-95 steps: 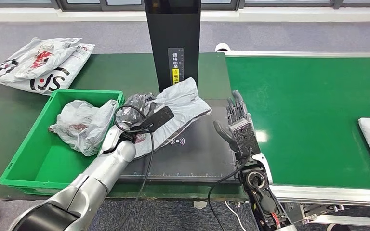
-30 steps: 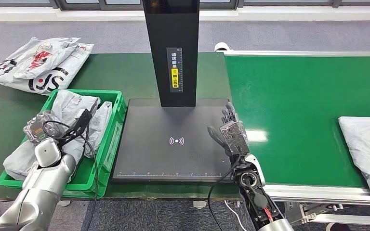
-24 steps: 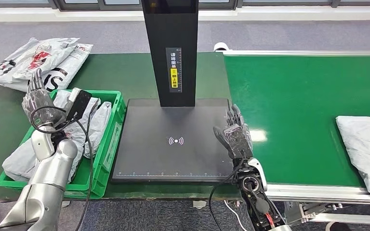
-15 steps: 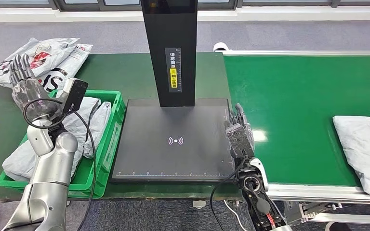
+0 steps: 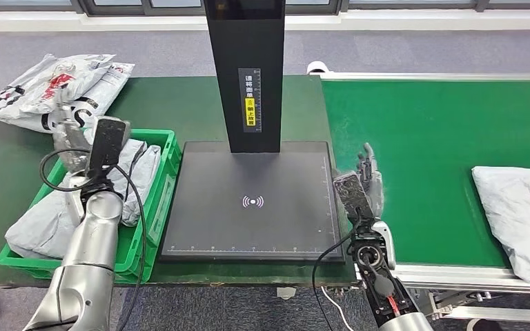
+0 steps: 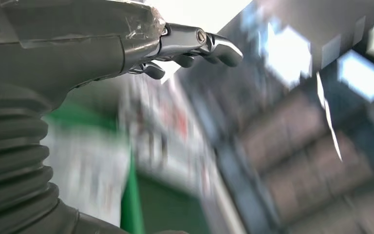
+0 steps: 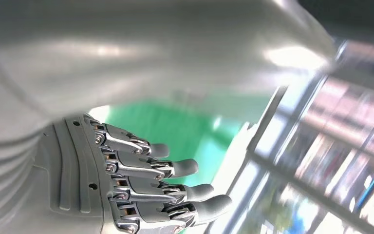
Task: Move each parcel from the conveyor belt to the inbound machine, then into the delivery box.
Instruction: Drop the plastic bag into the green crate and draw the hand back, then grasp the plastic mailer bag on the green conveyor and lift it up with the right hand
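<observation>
- Grey parcel point(image 5: 521, 221) lying flat on the green conveyor belt point(image 5: 428, 138), at the robot's far right, part cut off by the frame edge.
- Soft poly mailer, wrinkled, probably light; likely to sag and slide under a pinch. Slick film, so a weak hold may slip.
- Best taken at the near edge or a bunched fold, with fingers wrapped well around the film, not pressed flat on top.
- Right hand point(image 5: 362, 186) raised at the belt's near edge, beside the inbound machine point(image 5: 248, 200); fingers point(image 7: 175, 192) spread, holding nothing; well apart from the parcel.
- Left hand point(image 5: 65, 127) lifted above the delivery box point(image 5: 153, 207), fingers extended, nothing held.
- Delivery box already holding grey bagged parcels point(image 5: 48, 214).
</observation>
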`<state>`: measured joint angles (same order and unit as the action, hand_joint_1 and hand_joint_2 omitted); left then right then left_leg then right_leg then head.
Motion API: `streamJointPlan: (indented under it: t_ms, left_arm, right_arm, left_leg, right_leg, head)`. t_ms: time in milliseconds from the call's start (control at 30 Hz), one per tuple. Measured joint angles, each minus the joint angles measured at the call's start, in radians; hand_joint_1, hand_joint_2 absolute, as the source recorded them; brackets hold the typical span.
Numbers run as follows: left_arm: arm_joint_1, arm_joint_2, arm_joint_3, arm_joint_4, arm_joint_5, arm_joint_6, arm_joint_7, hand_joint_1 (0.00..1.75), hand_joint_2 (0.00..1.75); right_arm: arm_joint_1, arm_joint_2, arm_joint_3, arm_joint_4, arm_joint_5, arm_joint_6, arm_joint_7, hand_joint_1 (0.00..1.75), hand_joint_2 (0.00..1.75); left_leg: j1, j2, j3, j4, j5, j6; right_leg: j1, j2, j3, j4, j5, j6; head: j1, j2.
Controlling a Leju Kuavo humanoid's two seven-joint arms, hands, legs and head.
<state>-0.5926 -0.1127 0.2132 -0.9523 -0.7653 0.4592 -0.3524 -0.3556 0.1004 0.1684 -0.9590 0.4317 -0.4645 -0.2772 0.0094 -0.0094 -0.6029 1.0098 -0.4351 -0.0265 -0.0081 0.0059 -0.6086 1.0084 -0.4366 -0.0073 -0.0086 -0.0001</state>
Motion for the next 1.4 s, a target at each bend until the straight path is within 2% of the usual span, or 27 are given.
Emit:
streamJointPlan:
  t_ms: [67, 167, 367, 533, 600, 733, 933, 1033, 1400]
  left_arm:
    - [0.009, -0.031, -0.038, 0.039, 0.187, -0.111, -0.085, 0.0, 1.75]
    - [0.025, -0.064, -0.097, 0.087, 0.37, -0.19, -0.168, 0.0, 1.75]
    - [0.045, -0.101, -0.194, 0.142, 0.523, -0.308, -0.25, 0.0, 1.75]
    - [0.057, -0.125, -0.274, 0.192, 0.574, -0.368, -0.294, 0.0, 1.75]
    - [0.057, -0.13, -0.3, 0.211, 0.585, -0.381, -0.299, 0.0, 1.75]
    - [0.057, -0.134, -0.324, 0.238, 0.597, -0.39, -0.302, 0.0, 1.75]
    - [0.054, -0.128, -0.328, 0.274, 0.621, -0.4, -0.3, 0.0, 1.75]
    - [0.046, -0.121, -0.328, 0.289, 0.622, -0.399, -0.3, 0.0, 1.75]
    - [0.037, -0.115, -0.328, 0.317, 0.622, -0.399, -0.3, 0.0, 1.75]
  right_arm:
    - [-0.018, -0.016, -0.018, 0.036, 0.056, -0.053, 0.003, 0.0, 1.75]
    - [-0.05, -0.034, -0.049, 0.1, 0.112, -0.106, -0.004, 0.0, 1.75]
    - [-0.083, -0.072, -0.107, 0.197, 0.244, -0.215, 0.029, 0.0, 1.75]
    - [-0.095, -0.101, -0.233, 0.243, 0.533, -0.235, 0.103, 0.0, 1.75]
    - [-0.095, -0.107, -0.296, 0.253, 0.633, -0.236, 0.125, 0.0, 1.75]
    - [-0.092, -0.115, -0.381, 0.265, 0.741, -0.237, 0.167, 0.0, 1.75]
    - [-0.097, -0.13, -0.475, 0.305, 0.977, -0.237, 0.35, 0.0, 1.75]
    - [-0.108, -0.147, -0.496, 0.337, 1.014, -0.237, 0.396, 0.0, 1.75]
    - [-0.119, -0.164, -0.518, 0.382, 1.029, -0.237, 0.414, 0.0, 1.75]
  left_leg:
    - [-0.001, -0.001, -0.001, 0.0, 0.0, 0.001]
    - [-0.002, 0.0, -0.001, 0.0, 0.0, 0.001]
    - [-0.003, 0.001, -0.001, 0.0, 0.0, 0.002]
    - [-0.003, -0.002, -0.002, 0.0, 0.0, 0.002]
    - [-0.003, -0.001, -0.002, 0.0, 0.0, 0.002]
    - [-0.003, -0.001, -0.002, 0.0, 0.0, 0.002]
    - [-0.003, -0.001, -0.002, 0.0, 0.0, 0.002]
    - [-0.003, 0.0, -0.002, 0.0, 0.0, 0.002]
    - [-0.003, 0.0, -0.003, 0.0, 0.0, 0.002]
  right_leg:
    - [-0.001, -0.001, 0.0, 0.0, 0.001, 0.001]
    - [-0.002, 0.001, 0.0, 0.0, 0.002, 0.003]
    - [-0.003, 0.001, -0.001, 0.0, 0.002, 0.003]
    - [-0.003, -0.001, -0.002, 0.0, 0.001, 0.003]
    - [-0.003, -0.001, -0.002, 0.0, 0.002, 0.003]
    - [-0.003, -0.001, -0.002, 0.0, 0.002, 0.003]
    - [-0.003, -0.001, -0.002, 0.0, 0.002, 0.003]
    - [-0.003, -0.001, -0.002, 0.0, 0.002, 0.003]
    - [-0.003, -0.001, -0.002, 0.0, 0.002, 0.003]
  head:
    - [0.0, 0.0]
    - [0.0, 0.0]
    - [0.0, 0.0]
    - [0.0, 0.0]
    - [0.0, 0.0]
    - [0.0, 0.0]
    - [0.0, 0.0]
    - [0.0, 0.0]
    - [0.0, 0.0]
